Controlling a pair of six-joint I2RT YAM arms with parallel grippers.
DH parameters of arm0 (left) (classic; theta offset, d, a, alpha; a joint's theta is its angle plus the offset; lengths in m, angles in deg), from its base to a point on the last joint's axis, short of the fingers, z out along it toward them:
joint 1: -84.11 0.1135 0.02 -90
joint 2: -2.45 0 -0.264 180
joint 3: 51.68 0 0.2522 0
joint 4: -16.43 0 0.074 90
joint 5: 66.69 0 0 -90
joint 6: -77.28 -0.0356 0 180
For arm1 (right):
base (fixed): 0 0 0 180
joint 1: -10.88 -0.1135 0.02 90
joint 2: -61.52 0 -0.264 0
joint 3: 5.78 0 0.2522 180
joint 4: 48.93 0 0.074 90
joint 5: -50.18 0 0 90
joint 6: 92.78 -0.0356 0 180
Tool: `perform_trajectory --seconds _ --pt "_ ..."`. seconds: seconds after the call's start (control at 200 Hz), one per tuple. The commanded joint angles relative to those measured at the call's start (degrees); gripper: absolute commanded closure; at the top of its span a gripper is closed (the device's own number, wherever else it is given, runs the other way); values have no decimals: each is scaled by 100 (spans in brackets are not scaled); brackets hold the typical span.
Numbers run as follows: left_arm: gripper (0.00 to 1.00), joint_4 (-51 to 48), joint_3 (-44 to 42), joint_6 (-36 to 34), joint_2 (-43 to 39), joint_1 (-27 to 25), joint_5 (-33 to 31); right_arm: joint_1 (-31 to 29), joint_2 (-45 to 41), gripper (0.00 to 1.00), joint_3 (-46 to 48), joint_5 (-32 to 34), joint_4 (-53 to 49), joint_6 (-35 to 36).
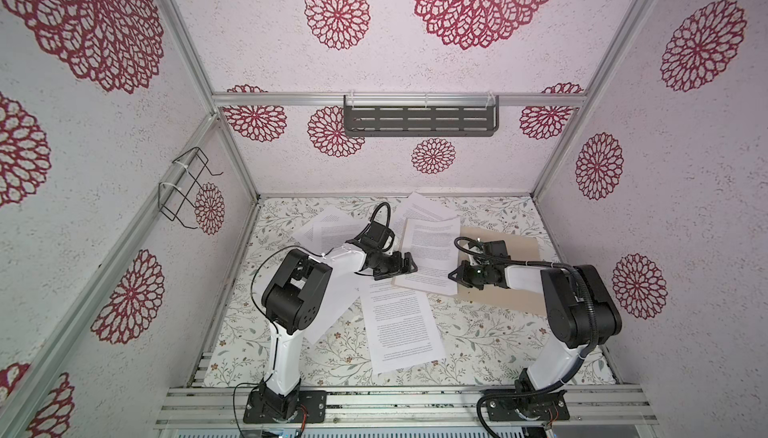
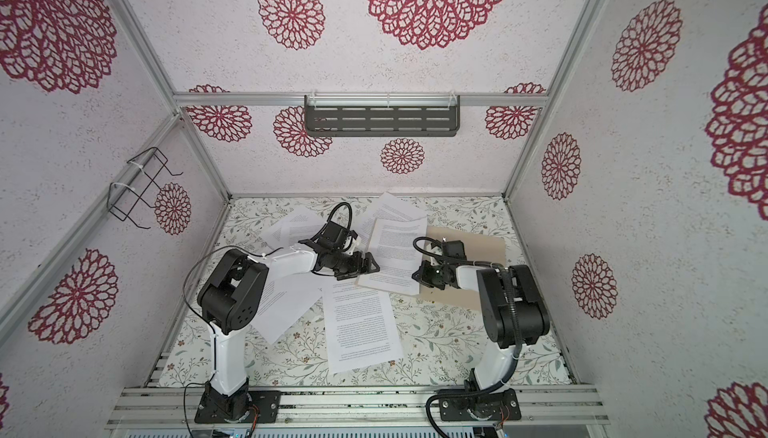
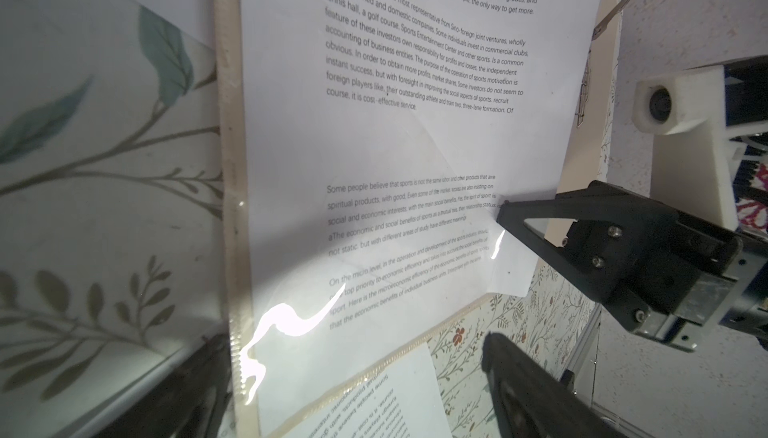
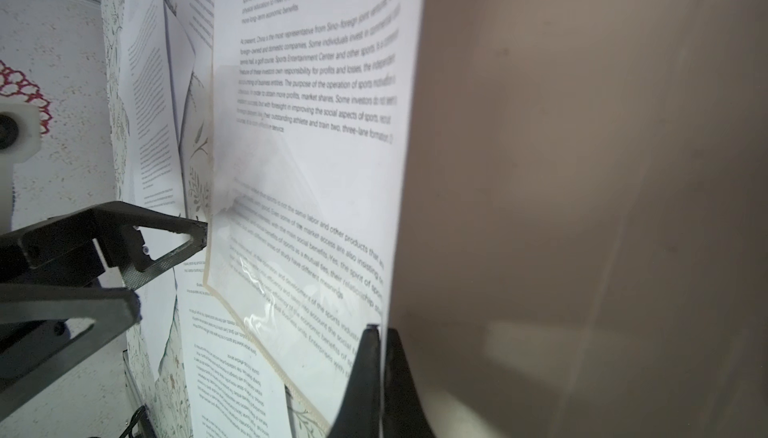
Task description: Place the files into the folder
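Well, I count six files (image 1: 399, 327) strewn over the flowered table (image 1: 490, 344) (two overlap at the back left, one lies partly under my left arm (image 1: 299, 290)) and one tan folder (image 1: 515, 278), right of centre. One printed sheet (image 1: 432, 255) lies on the folder's left part. Its long axis runs front to back and leans slightly, and its lines read the opposite way to those of the sheet nearest the front. My right pincer (image 4: 380, 330) is pressed together on that sheet's right edge, near its front corner. That arm rises from the front right, bends at the elbow and reaches leftward, low over the folder. My left pincer (image 1: 409, 266) stands wide apart at the sheet's left edge, gripping nothing, its forearm stretched rightward from a raised elbow.
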Motion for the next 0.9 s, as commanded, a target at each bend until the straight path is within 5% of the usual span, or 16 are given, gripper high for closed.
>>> perform_trajectory --seconds 0.0,0.49,0.89 --pt "3 -144 -187 15 198 -49 -27 -79 -12 99 -89 -121 171 -73" --pt "3 -145 -176 23 163 -49 -35 -129 -67 100 26 -147 292 -216" --pt "3 -181 -114 16 91 -53 -86 -121 -183 83 30 52 272 -263"
